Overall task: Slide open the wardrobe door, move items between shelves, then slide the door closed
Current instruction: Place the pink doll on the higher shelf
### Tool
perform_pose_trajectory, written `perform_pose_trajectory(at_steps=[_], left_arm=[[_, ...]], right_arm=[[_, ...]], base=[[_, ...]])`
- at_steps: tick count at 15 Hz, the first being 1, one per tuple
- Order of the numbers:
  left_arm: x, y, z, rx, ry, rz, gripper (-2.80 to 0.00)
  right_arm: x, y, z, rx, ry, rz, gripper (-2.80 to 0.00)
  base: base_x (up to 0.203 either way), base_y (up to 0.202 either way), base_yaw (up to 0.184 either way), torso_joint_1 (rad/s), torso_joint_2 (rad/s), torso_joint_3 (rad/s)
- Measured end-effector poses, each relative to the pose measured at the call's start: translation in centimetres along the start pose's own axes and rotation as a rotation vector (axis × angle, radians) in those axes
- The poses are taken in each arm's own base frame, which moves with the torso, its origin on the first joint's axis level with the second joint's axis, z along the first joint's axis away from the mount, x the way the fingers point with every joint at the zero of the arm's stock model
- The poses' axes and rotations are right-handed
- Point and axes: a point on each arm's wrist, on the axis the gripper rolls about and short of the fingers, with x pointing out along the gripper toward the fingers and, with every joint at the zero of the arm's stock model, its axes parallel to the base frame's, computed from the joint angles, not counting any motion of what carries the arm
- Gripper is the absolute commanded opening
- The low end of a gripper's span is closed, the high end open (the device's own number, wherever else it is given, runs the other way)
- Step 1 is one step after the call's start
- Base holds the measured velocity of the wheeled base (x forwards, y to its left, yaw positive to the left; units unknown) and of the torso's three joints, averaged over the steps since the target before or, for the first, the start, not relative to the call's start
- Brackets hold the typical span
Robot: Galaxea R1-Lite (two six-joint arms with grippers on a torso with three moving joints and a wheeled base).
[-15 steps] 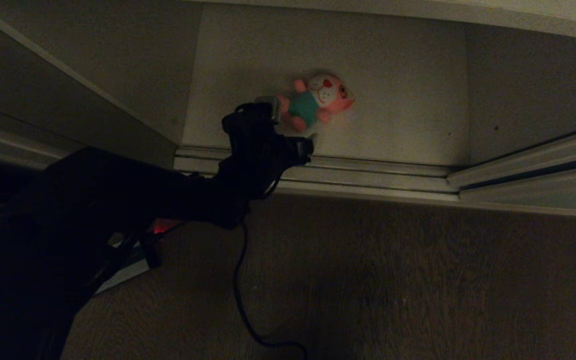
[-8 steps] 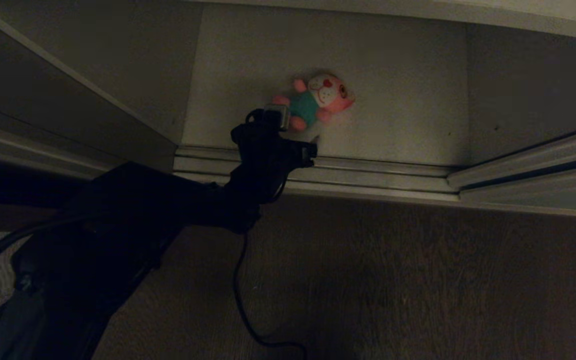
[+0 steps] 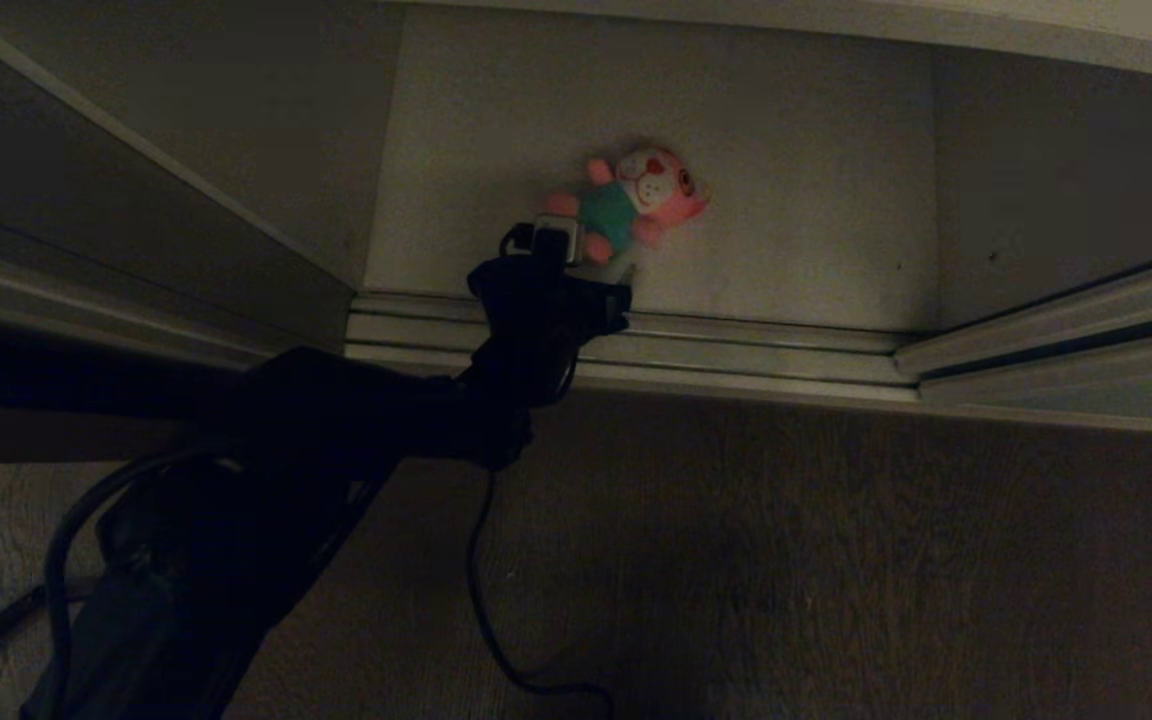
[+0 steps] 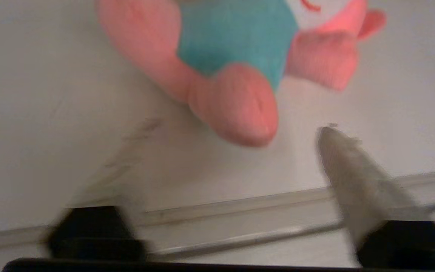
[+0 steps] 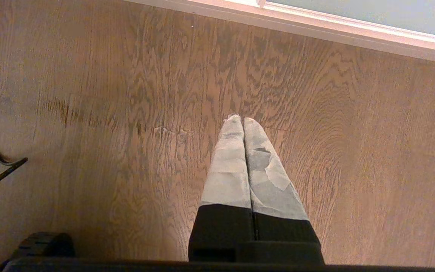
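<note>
We have drawn the left gripper [image 3: 591, 262] back from the pink plush toy [image 3: 633, 203], toward the door track [image 3: 736, 340]. A second ago it overlapped the toy's legs in the head view; now it still overlaps them, above the track. The toy has not moved; it lies on its back on the white shelf [image 3: 796, 150], well inside the opening. In the left wrist view the fingers [image 4: 353, 177] stand wide apart and hold nothing, with the toy's foot just ahead of them. We judge this item released on its shelf. The right gripper [image 5: 243, 151] hangs over the wooden floor [image 5: 89, 113], fingers pressed together.
</note>
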Motion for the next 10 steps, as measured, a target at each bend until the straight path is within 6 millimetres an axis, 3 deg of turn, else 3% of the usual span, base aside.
perform_pose_trajectory(at_steps=[10], left_arm=[[0.7, -0.3, -1.7, 0.029, -0.023, -0.013, -2.8]], right_arm=[[0.0, 0.0, 0.0, 0.0, 0.0, 0.0, -2.8]], base=[[0.0, 0.0, 0.0, 0.0, 0.0, 0.0]])
